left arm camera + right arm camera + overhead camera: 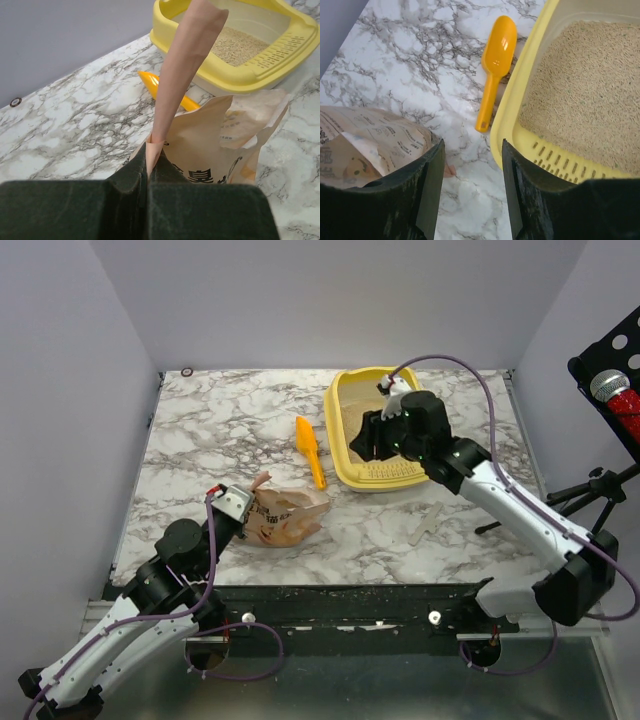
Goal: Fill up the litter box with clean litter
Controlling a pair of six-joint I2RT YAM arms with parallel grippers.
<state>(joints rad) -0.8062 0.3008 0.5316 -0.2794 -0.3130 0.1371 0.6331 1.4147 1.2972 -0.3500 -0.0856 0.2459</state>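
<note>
At about one o'clock on the marble table (200, 430), the litter box (385, 476) is sitting upright, and the clean litter (580, 90) is already lying in it as an even beige layer over the floor, well below the rim. The pinkish-tan bag (288, 516) is being held upright by the left gripper around seven o'clock, well apart from the box, with the orange scoop (310, 452) resting flat between them, just beside the box's left wall. Judging from this, the pouring step looks to be either finished or paused: the bag is upright, not over the tray. The left gripper (148, 163) is pinching a long flap of the bag's paper, its jaws pressed fully together on that flap, which is rising up past the camera toward twelve o'clock. The right gripper (472, 192) is hovering above the near-left corner of the box, its jaws standing about half apart with nothing between them and nothing touching either finger; only bare marble and the yellow edge of the box's corner are showing in the gap, with the slotted lip just to its three o'clock and the bag to its nine. If more litter is wanted, the next move is probably calling for the right gripper to take a second hold on the bag so that both arms can lift and tip its mouth over the tray; whether the bag is holding any more cannot be told.
</note>
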